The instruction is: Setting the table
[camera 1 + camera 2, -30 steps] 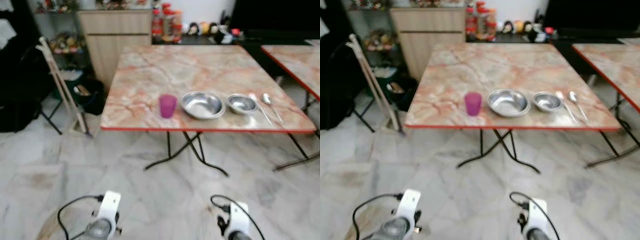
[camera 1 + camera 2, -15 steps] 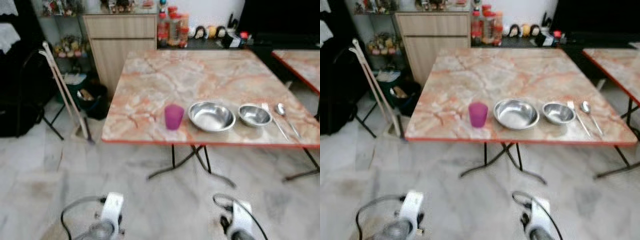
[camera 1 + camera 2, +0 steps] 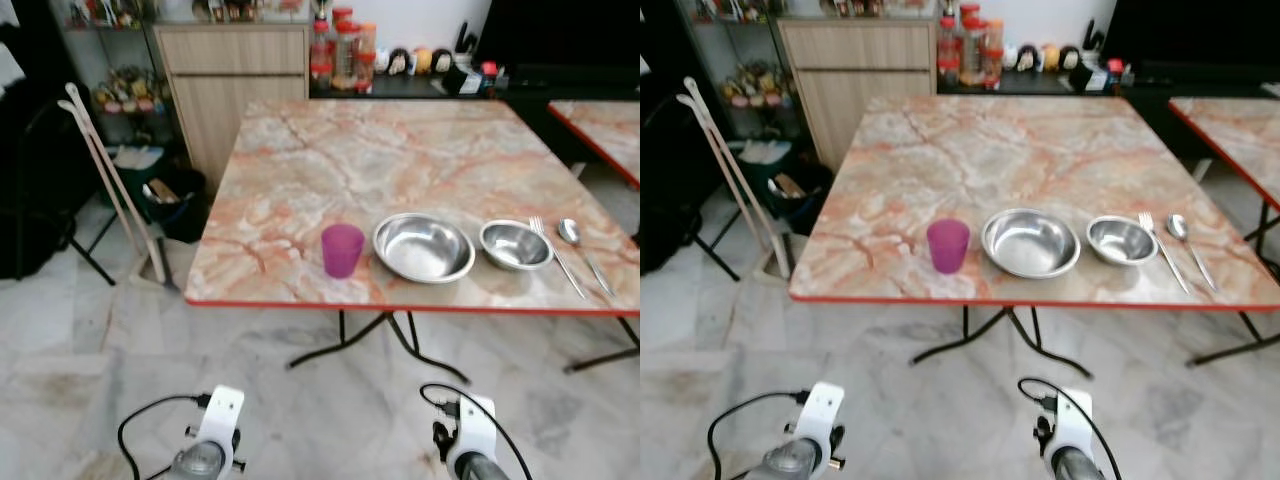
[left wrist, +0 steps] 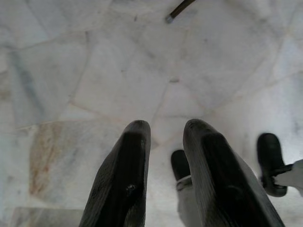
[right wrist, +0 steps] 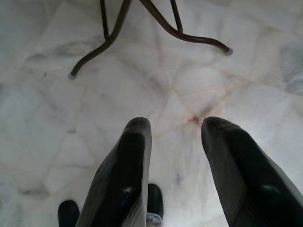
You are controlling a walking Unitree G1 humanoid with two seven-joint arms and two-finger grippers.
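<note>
A folding worktop point(image 3: 400, 150) with a marbled orange-pink top and a red edge stands ahead on the pale marble floor point(image 3: 90, 340); along its near edge sits a row of tableware: a purple plastic cup point(image 3: 342, 250) upright at the robot's left, then a large steel bowl point(image 3: 423, 247) just beside it, then a smaller steel bowl point(image 3: 516, 245), then a fork point(image 3: 556, 256) and a spoon point(image 3: 582, 250) lying side by side, near each other but apart, handles towards the near edge; the rest of the top is bare. Both arms hang low, well short of the worktop; the left end effector point(image 4: 163, 137) points down at the floor, its two black fingers point(image 4: 125, 179) a narrow gap apart and holding nothing; the right end effector point(image 5: 173, 130) hangs likewise over the floor, its fingers point(image 5: 128, 175) set somewhat wider apart and also empty, with the dark curved table legs point(image 5: 142, 28) beyond it. Behind the worktop stands a wooden cabinet point(image 3: 235, 85), and beside that a dark counter carrying red-capped jars point(image 3: 342, 50); a pale long-handled tool point(image 3: 115, 190) leans at the left near a dark bin point(image 3: 170, 205); the corner of a second worktop point(image 3: 600, 125) of the same pattern shows at the right.
</note>
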